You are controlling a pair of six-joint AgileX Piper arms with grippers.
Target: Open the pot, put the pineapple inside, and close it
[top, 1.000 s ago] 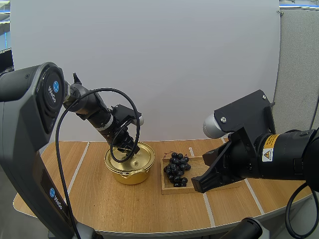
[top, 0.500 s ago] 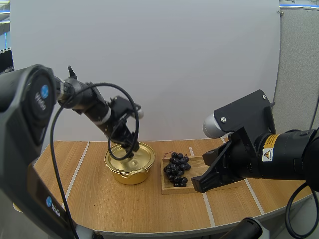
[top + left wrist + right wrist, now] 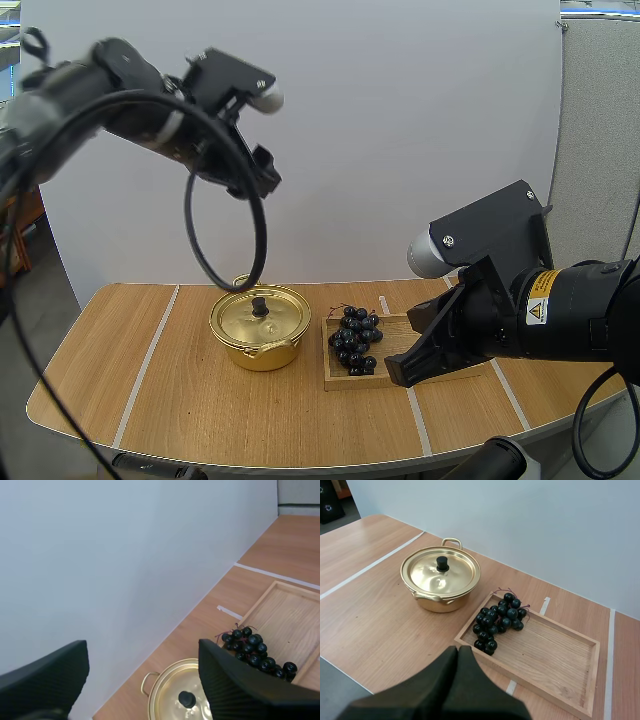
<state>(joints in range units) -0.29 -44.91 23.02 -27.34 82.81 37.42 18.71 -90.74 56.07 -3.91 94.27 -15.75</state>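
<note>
A wooden desk (image 3: 200,400) carries a tray (image 3: 550,655) and a gold pot (image 3: 262,352). In the high view the tray lies at the pot's 3 o'clock, just beside it.

Every step of the task looks done. The lid (image 3: 440,575) sits flat on the pot, and nothing touches its black knob (image 3: 259,304). The fruit on hand is a bunch of dark grapes (image 3: 355,338), lying at the tray's 9 o'clock end, the end nearest the pot. By my reading, all that is left is to draw the hands back.

The left hand (image 3: 142,652) hangs high above the pot, toward 12 o'clock and well apart from the knob. Its fingers (image 3: 235,690) stand wide apart and hold nothing. The right hand (image 3: 458,655) hovers near the tray's 6 o'clock edge, its fingers pressed together into one wedge, empty and touching nothing.
</note>
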